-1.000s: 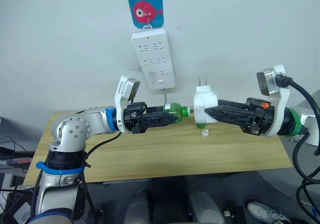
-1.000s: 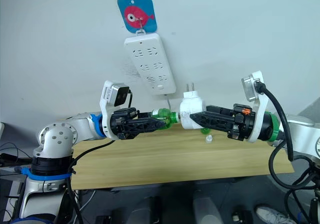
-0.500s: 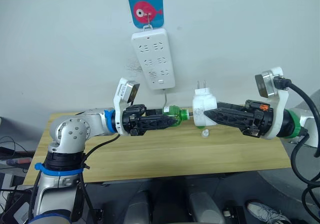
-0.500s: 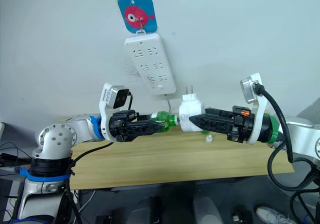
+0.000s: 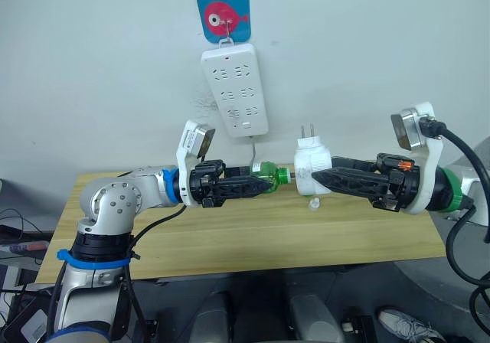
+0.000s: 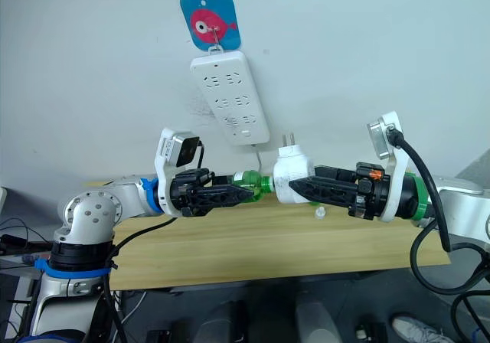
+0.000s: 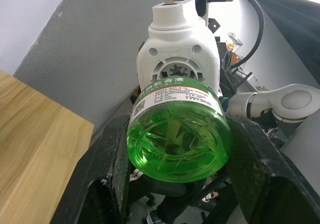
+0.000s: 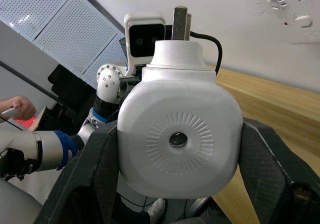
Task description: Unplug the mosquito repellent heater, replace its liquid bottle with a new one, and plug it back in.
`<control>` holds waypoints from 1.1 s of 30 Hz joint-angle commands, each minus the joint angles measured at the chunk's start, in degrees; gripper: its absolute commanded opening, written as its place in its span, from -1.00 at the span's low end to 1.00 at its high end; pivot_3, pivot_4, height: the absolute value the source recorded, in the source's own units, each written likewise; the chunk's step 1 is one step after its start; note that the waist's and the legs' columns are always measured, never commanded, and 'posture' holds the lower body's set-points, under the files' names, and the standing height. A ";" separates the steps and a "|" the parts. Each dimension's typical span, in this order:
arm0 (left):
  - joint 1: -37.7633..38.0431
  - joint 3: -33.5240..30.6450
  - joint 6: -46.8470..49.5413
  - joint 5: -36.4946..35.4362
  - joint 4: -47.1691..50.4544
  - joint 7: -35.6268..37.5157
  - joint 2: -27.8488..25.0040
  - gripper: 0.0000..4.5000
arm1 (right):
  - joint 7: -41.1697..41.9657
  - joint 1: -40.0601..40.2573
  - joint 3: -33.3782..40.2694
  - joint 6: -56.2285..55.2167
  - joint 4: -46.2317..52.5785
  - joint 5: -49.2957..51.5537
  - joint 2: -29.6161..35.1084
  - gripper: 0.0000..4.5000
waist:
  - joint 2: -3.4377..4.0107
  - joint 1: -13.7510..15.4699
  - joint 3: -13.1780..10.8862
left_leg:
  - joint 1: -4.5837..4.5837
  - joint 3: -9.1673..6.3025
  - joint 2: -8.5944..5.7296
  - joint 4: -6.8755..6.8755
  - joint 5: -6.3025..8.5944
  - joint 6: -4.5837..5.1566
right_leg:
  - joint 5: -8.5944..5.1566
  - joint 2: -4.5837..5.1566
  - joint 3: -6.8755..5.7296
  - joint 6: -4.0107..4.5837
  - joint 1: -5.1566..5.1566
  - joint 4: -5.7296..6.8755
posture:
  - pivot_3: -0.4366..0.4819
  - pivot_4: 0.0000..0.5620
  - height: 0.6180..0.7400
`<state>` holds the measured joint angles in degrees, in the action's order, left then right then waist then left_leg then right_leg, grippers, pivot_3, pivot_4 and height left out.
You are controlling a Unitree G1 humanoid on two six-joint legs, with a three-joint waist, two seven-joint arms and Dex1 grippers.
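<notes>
The white mosquito repellent heater (image 5: 312, 162) hangs in the air above the wooden table, prongs pointing up, with my right gripper (image 5: 320, 178) shut on it. A green liquid bottle (image 5: 266, 176) lies sideways with its neck at the heater's left side, and my left gripper (image 5: 256, 185) is shut on it. In the left wrist view the bottle's base (image 7: 177, 140) faces me with the heater (image 7: 178, 61) behind it. The right wrist view shows the heater's vented face (image 8: 179, 136) between my fingers.
A white power strip (image 5: 234, 90) hangs on the wall under a blue fish hook (image 5: 223, 13), above and left of the heater. A small clear cap (image 5: 314, 203) lies on the wooden table (image 5: 253, 240). A person's hand (image 8: 15, 107) appears at the far side of the right wrist view.
Both grippers keep their hold. The right arm has edged left, keeping the heater close against the bottle's neck; the left arm has hardly moved.
</notes>
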<state>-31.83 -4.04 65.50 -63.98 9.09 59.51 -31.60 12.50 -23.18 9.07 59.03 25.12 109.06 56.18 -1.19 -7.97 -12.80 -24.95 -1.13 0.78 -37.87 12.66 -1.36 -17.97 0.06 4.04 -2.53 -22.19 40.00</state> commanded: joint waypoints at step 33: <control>-1.28 -1.20 1.91 -2.04 1.57 -1.33 2.58 0.02 | 0.62 2.46 -0.13 -2.04 2.25 2.95 0.87 0.31 | 0.00 0.00 0.00 | 0.00 -0.01 0.00 -0.03 0.00 0.00 | 0.00 0.00 -0.01 0.00 0.02 0.02 | -0.52 -0.42 1.00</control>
<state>-31.78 -4.79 68.33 -64.08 9.08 58.12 -29.92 12.95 -20.79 8.99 57.48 25.00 109.36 56.86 -1.19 -7.97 -12.80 -24.95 -1.14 0.78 -37.90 12.66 -1.36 -17.97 0.06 4.04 -2.52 -22.18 40.02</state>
